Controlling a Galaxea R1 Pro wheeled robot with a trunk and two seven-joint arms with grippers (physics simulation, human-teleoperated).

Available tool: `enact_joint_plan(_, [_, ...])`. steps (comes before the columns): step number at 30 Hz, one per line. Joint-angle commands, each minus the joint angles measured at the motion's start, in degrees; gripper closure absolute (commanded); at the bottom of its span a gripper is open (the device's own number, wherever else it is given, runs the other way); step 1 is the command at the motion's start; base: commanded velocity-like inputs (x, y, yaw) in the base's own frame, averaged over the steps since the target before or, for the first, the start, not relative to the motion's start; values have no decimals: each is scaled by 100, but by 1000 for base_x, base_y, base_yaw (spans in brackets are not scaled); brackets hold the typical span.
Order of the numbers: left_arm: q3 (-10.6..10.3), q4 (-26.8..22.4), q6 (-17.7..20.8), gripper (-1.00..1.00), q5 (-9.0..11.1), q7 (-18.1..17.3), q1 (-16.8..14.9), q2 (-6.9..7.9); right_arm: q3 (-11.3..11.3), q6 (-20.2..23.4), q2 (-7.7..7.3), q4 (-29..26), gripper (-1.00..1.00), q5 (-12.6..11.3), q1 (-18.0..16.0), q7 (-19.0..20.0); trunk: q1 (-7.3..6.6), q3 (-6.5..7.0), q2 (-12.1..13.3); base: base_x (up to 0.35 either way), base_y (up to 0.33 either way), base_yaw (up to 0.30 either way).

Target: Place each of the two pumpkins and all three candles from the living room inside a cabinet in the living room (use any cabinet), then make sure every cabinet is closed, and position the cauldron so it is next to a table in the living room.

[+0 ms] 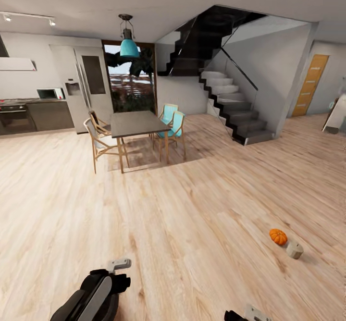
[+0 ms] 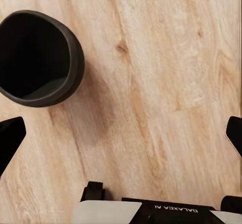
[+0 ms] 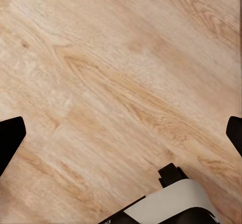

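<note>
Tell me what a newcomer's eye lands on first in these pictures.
The bright orange pumpkin on the bare wood floor at the lower right, with a cream candle right beside it. Farther back stand a dark dining table under a teal pendant lamp and a dark staircase. The left wrist view shows the black cauldron on the floor.

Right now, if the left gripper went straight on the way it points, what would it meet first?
Most likely bare wooden floor. In its wrist view the left gripper is open and aimed down at the planks, with the black cauldron standing off to one side of that line, outside the fingers. Depth is hard to judge.
</note>
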Motion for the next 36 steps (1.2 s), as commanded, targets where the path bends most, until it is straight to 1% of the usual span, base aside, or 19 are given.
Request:
enact_joint_plan(1, [-18, -9, 8, -100, 60, 58, -5, 7, 30, 26, -7, -11, -100, -15, -7, -43, 4, -7, -5, 321, -5, -280])
enact_joint_plan(11, [-18, -9, 8, -100, 55, 61, -5, 7, 30, 26, -5, -5, -100, -20, -7, -42, 4, -7, -5, 325, -2, -281])
enact_joint_plan(19, [-18, -9, 8, -100, 58, 59, -4, 7, 30, 26, 1, 52, -100, -20, -7, -42, 4, -7, -5, 305, -84, -281])
enact_joint_plan(36, [-18, -1, 8, -100, 52, 60, -4, 7, 30, 26, 14, 58, -100, -20, -7, -42, 4, -7, -5, 326, -4, -284])
